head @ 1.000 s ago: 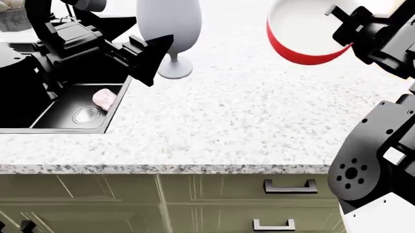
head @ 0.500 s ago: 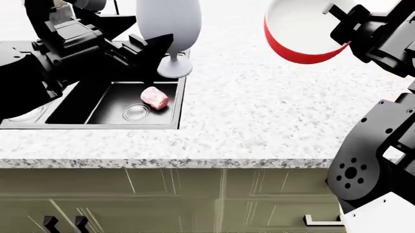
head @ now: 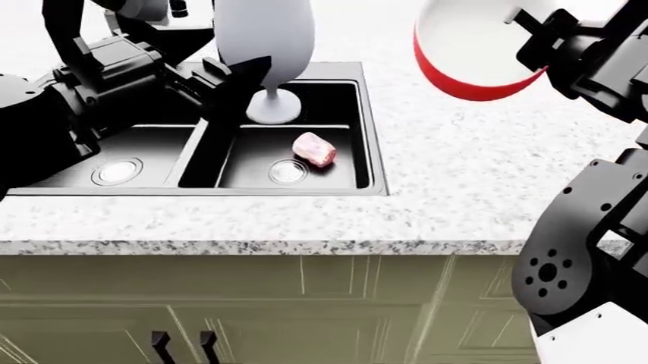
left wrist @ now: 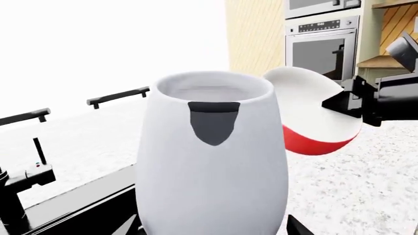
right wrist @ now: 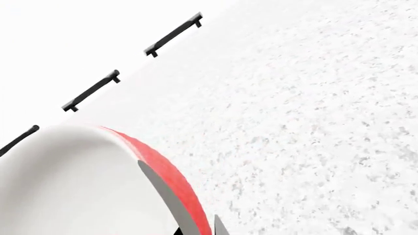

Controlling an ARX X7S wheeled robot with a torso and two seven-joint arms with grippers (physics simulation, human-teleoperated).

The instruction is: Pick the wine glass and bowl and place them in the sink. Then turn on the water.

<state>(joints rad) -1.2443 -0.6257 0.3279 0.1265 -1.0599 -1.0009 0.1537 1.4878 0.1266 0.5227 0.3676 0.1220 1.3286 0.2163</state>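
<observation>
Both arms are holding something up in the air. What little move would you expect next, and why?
Probably the robot keeps moving left along the counter, still holding up the wine glass and the bowl. In the head view, the glass foot hangs over the basin that holds a small pink lump, but the right gripper holds the bowl over the counter, farther away.

The black left arm is reaching in from the left edge of the head view, its pincer (head: 246,59) clamping on the pale grey-white goblet (head: 265,39). The right arm is rising at the right edge, its pincer (head: 526,21) pinching the rim of the red-and-white bowl (head: 466,53).
</observation>
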